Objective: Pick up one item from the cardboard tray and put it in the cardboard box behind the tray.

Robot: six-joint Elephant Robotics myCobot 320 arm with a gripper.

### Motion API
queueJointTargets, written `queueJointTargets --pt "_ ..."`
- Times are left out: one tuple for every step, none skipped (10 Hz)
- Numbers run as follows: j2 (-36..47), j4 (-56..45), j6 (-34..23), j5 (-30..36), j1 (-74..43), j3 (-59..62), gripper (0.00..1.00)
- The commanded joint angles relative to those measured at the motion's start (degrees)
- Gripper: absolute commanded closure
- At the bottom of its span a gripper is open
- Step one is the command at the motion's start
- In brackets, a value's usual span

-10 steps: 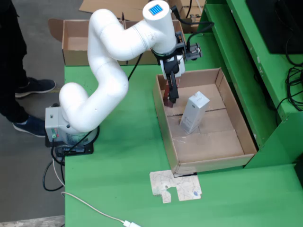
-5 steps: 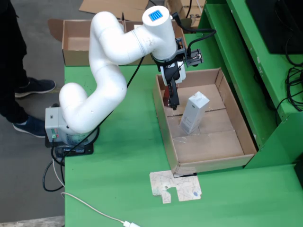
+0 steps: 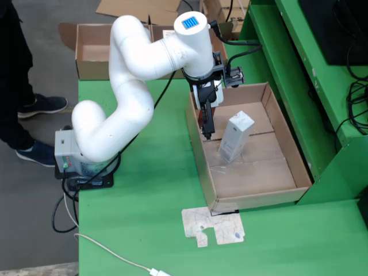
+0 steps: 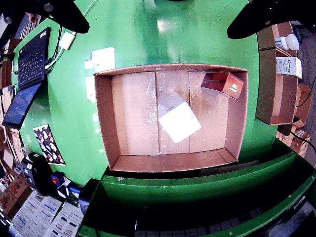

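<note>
I've got my gripper (image 3: 207, 133) hanging empty, fingers apart, over the shallow brown cardboard tray (image 4: 102, 118), with the small dark-red carton (image 4: 223, 83) just beside me, ready to grab.

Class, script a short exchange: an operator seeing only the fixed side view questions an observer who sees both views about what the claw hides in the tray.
Operator: What is behind the claw in the tray?
Observer: The view riding on the claw shows a dark red box in a tray corner.
Operator: Does it touch the white carton?
Observer: No, bare cardboard separates them.
Operator: Is the claw open?
Observer: Its fingers stand wide apart, holding nothing.
</note>
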Motion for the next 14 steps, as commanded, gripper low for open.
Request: queueJointTargets --pt "3.1 3.3 -1.4 0.4 -2.1 -7.8 0.00" --pt "8.1 8.1 -2.2 1.0 -2.6 -20.1 0.00" --pt "16.2 17.9 -1.5 0.3 -2.6 -39.1 0.00" --pt "12.2 24.8 -2.9 -0.6 -4.2 -39.1 0.00" --pt "12.2 24.8 -2.9 -0.6 -4.2 -39.1 0.00" --pt "10.0 29.1 -4.1 -0.9 -4.9 -39.1 0.00" --pt "10.0 29.1 -4.1 -0.9 -4.9 -39.1 0.00" --pt "5.2 39.1 -7.7 -1.1 -7.1 -39.1 0.00" --pt "5.2 39.1 -7.7 -1.1 -7.1 -39.1 0.00" --pt "4.3 40.8 -7.6 -2.5 -7.0 -39.1 0.00" --pt "3.7 41.6 -8.0 -2.9 -7.2 -39.1 0.00" --pt "3.7 41.6 -8.0 -2.9 -7.2 -39.1 0.00" --pt "3.8 40.6 -8.6 -2.8 -7.4 -39.1 0.00" --pt "3.8 40.6 -8.6 -2.8 -7.4 -39.1 0.00"
